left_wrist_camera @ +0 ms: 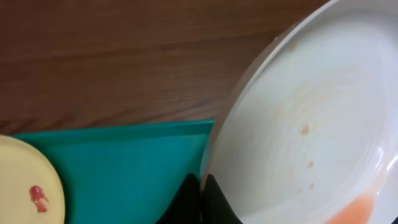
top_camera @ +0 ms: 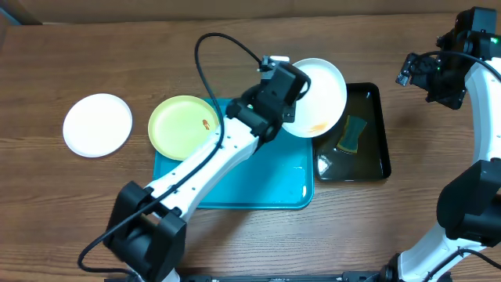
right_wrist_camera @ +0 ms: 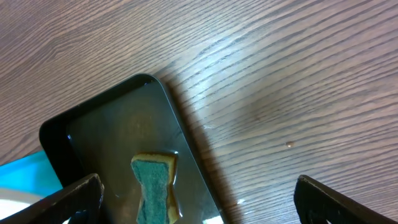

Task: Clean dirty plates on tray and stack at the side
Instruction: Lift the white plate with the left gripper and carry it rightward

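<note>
My left gripper [top_camera: 291, 88] is shut on the rim of a white plate [top_camera: 322, 98] with an orange smear, held tilted over the right end of the turquoise tray [top_camera: 266, 188] and the black tray's edge. In the left wrist view the fingertips [left_wrist_camera: 200, 186] pinch this plate [left_wrist_camera: 311, 124] above the tray [left_wrist_camera: 124, 162]. The yellow-green plate [top_camera: 182, 125], with a small red-orange smear, lies on the tray's left end; it also shows in the left wrist view [left_wrist_camera: 25, 186]. Another white plate [top_camera: 97, 124] lies on the table to the left. My right gripper [top_camera: 429, 77] is open and empty, high at the far right.
A black tray [top_camera: 380, 133] holding liquid and a teal-and-yellow sponge [top_camera: 352, 133] stands right of the turquoise tray. In the right wrist view the sponge [right_wrist_camera: 152, 186] lies in the black tray [right_wrist_camera: 87, 130], between the open fingers [right_wrist_camera: 193, 199]. The table is dark wood.
</note>
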Robot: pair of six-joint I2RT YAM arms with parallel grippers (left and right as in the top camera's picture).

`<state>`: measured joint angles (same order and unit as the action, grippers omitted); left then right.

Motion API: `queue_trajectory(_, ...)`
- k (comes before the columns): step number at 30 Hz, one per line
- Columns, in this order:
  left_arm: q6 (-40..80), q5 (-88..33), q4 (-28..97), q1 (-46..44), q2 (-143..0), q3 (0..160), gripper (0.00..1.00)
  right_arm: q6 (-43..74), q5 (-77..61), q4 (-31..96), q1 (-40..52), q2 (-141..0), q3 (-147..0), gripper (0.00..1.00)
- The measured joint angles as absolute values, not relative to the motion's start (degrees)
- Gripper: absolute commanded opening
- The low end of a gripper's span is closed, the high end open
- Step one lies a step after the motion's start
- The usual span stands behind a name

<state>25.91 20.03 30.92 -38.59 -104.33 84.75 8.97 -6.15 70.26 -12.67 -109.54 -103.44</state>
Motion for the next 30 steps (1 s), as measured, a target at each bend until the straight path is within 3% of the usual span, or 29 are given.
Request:
queue_trajectory(8, 17.54, 29.47, 22.33, -42.50, -106.21, 84.75, 0.04, 8.99, -6.13, 70.28, -12.67, -109.54, -103.44, 1.00)
queue_trajectory(30, -19.35, 55.51, 2.98, -52.53, -109.47, 84.95, 0.04, 8.99, -6.13, 70.28, -12.67, -109.54, -103.44, 1.00)
